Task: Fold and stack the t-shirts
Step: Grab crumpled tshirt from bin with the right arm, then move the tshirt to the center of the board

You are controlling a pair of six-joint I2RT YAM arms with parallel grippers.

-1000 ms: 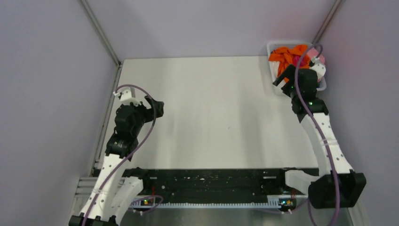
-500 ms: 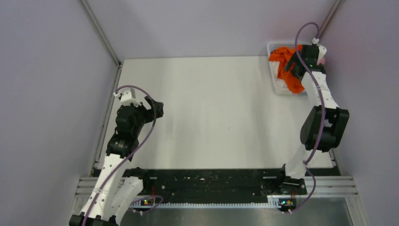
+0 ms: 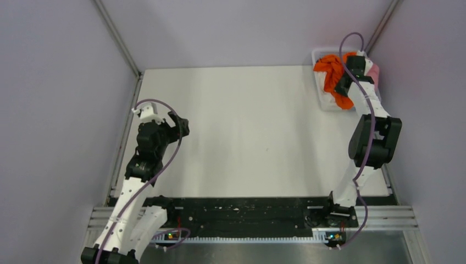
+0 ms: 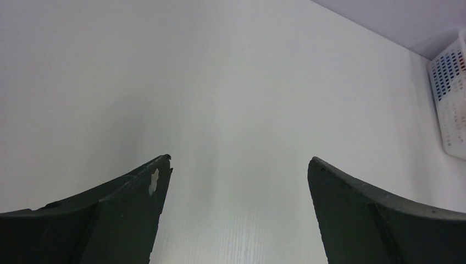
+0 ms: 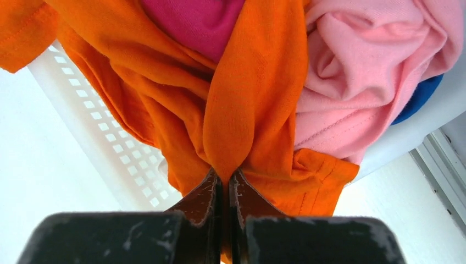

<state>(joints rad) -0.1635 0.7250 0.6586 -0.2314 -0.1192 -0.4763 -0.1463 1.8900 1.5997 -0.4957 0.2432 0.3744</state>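
The orange shirt (image 5: 253, 110) and pink shirt (image 5: 373, 71) are soft, matt knit cloth. The bin (image 5: 104, 143) is white perforated plastic. The table (image 4: 220, 82) is smooth, matt white.

The right gripper (image 5: 225, 179) now pinches the orange t-shirt (image 3: 331, 70) at upper right. Its cloth has spilled over the bin's (image 3: 315, 55) rim.

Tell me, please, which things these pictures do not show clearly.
- Right wrist view: blue t-shirt, mostly behind the pink t-shirt.
- Right wrist view: magenta t-shirt, cut by the top edge.
- Right wrist view: bottom of the bin, covered by the orange t-shirt.
- Left wrist view: bin, cut by the right edge.
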